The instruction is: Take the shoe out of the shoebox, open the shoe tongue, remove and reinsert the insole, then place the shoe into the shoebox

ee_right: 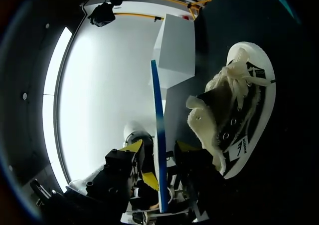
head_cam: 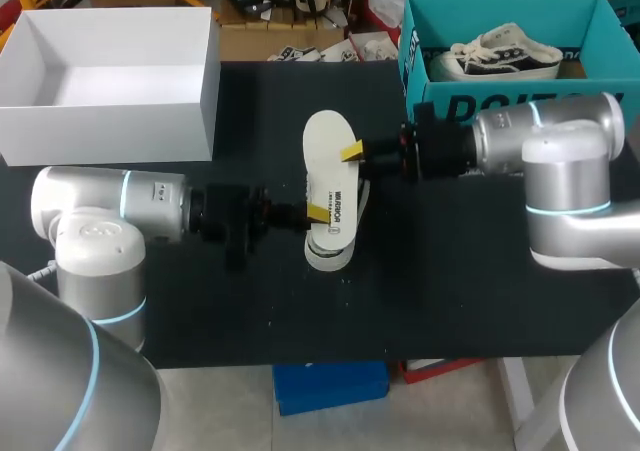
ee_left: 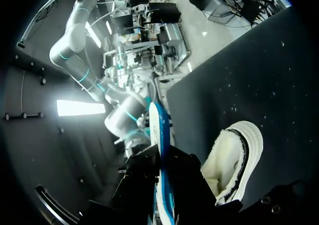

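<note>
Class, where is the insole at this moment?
In the head view the insole is at the middle of the table, held flat over the shoe, with the left gripper on one edge and the right gripper on the other.

Boxes, two: a white box (head_cam: 110,131) and a teal shoebox (head_cam: 480,106). Shoes, two: a loose shoe (head_cam: 330,256) and a boxed shoe (head_cam: 505,56). One insole (head_cam: 328,161).

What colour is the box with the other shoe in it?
The box is teal. The head view shows it best.
</note>
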You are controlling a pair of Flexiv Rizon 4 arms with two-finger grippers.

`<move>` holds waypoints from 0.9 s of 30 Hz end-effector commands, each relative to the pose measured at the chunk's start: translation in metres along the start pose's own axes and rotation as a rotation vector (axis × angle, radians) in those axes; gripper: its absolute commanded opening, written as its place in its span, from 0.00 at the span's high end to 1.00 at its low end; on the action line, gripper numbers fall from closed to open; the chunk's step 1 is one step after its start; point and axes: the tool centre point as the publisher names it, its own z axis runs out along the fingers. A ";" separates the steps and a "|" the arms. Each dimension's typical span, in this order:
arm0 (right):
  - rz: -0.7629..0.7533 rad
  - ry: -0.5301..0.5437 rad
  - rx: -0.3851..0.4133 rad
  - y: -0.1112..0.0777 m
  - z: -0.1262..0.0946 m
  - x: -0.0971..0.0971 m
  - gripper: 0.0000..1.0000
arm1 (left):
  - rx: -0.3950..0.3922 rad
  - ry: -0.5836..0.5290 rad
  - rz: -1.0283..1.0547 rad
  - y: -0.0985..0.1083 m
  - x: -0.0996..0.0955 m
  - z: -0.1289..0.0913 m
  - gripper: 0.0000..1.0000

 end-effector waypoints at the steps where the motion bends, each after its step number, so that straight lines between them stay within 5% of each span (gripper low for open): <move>1: 0.000 -0.005 0.007 0.002 0.003 0.000 1.00 | -0.006 0.003 0.003 -0.001 0.000 0.002 1.00; 14: -0.001 -0.006 0.009 0.003 0.004 0.000 1.00 | -0.006 0.003 0.003 -0.001 0.000 0.002 1.00; 15: -0.001 -0.006 0.009 0.003 0.004 0.000 1.00 | -0.006 0.003 0.003 -0.001 0.000 0.002 0.69; 16: -0.001 -0.006 0.009 0.003 0.004 0.000 1.00 | 0.002 0.028 0.005 0.000 0.000 0.001 0.00; 22: -0.001 -0.006 0.009 0.003 0.004 0.000 1.00 | -0.020 0.460 0.065 0.012 -0.012 -0.021 0.00; 27: -0.001 -0.006 0.009 0.003 0.004 0.000 1.00 | 0.054 0.770 0.178 0.016 -0.049 -0.045 0.00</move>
